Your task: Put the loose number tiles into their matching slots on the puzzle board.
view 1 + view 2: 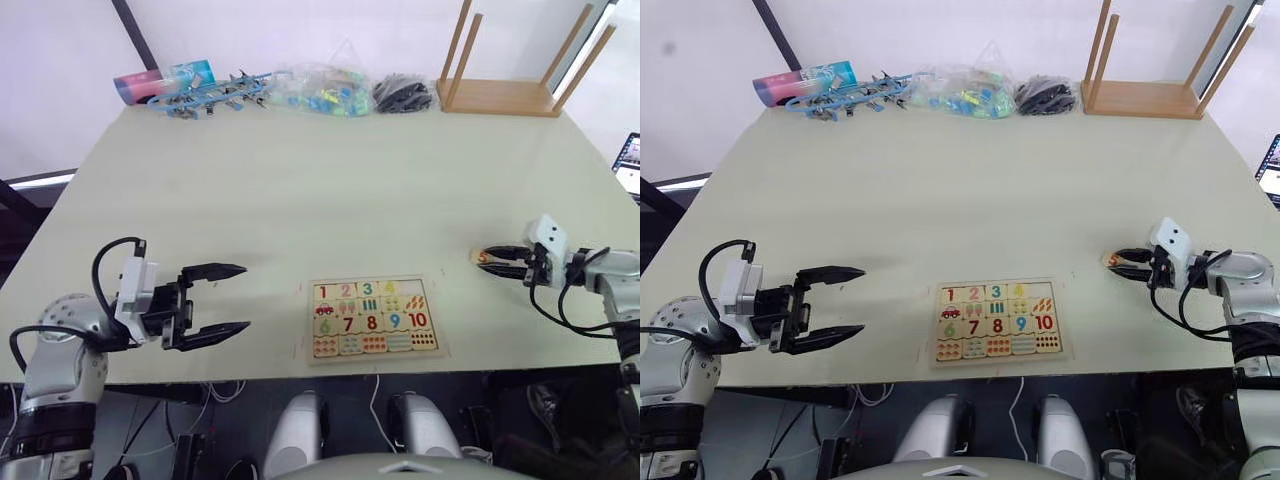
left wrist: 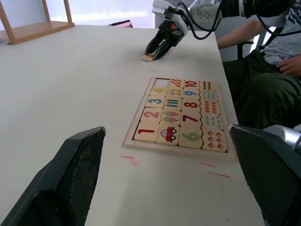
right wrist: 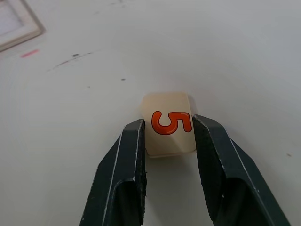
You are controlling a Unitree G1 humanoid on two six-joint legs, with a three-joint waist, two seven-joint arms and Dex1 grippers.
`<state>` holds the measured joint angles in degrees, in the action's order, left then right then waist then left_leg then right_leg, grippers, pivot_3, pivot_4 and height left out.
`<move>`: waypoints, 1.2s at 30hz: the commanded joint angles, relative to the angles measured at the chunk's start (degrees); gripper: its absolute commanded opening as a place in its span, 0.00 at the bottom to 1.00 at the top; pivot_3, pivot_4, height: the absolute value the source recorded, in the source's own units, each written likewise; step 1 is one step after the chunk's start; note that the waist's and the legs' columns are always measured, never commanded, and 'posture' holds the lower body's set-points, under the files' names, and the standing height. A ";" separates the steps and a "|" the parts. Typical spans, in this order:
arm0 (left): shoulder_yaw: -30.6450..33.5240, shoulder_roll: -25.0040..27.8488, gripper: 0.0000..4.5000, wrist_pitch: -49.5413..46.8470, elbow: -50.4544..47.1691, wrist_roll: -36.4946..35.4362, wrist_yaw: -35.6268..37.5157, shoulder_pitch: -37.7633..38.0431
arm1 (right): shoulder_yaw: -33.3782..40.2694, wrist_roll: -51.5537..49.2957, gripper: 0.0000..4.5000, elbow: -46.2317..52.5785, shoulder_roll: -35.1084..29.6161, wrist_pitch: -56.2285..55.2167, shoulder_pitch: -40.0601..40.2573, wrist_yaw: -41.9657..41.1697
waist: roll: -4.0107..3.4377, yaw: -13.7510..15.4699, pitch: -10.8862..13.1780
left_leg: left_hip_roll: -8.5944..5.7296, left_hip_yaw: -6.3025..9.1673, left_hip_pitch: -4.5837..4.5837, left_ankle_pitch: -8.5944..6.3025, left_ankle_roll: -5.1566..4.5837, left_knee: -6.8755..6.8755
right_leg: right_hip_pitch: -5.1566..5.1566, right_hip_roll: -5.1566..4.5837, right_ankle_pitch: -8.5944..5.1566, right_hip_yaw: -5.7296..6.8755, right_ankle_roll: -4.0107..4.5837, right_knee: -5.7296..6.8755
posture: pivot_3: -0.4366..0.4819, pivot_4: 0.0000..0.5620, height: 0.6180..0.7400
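Your work surface is a pale cream table (image 1: 300, 190) with a few faint red marks near the puzzle board; the wall behind it is white. Along the far edge lie a pink-and-blue tube (image 1: 163, 80), a heap of blue clips (image 1: 215, 95), a clear bag of coloured bits (image 1: 322, 88), a black bundle (image 1: 403, 93) and an upturned wooden stool (image 1: 505, 70). In the left wrist view a seated person's leg and arm (image 2: 263, 70) sit just past the table edge.

The puzzle board (image 1: 374, 318) lies flat near the front edge, between your two arms. Tiles 1 to 4 fill its top row; the last slot (image 1: 412, 288) in that row looks bare. The rows of 6 to 10, pictures and dots are seated.

The orange 5 tile (image 3: 169, 123) lies flat on the table, well to the right of the board. Your right gripper (image 3: 167, 129) has its fingers down on either side of the tile, pressed against its two edges. Your left gripper (image 1: 222, 300) hovers to the left of the board, fingers spread wide, holding nothing.
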<state>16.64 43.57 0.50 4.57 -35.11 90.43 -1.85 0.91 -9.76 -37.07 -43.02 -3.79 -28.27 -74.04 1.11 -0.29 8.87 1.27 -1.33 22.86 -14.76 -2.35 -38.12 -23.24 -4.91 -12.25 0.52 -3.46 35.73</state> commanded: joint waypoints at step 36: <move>-15.26 11.96 1.00 11.44 3.18 -10.59 2.07 -1.63 | -22.89 7.19 0.20 46.50 -1.80 32.68 -5.48 0.45 | -0.03 -0.09 0.03 | 0.00 0.01 0.16 0.00 0.01 0.02 | -0.23 -0.07 -0.01 0.05 0.00 -0.01 | 0.48 0.27 1.00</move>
<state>1.17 54.62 11.12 8.08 -44.58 90.54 -3.26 -22.27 -3.12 7.75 -44.62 28.40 -32.31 -74.03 1.08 -0.38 8.90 1.27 -1.33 23.02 -14.76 -2.34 -38.10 -23.47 -4.98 -12.26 0.57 -3.46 35.72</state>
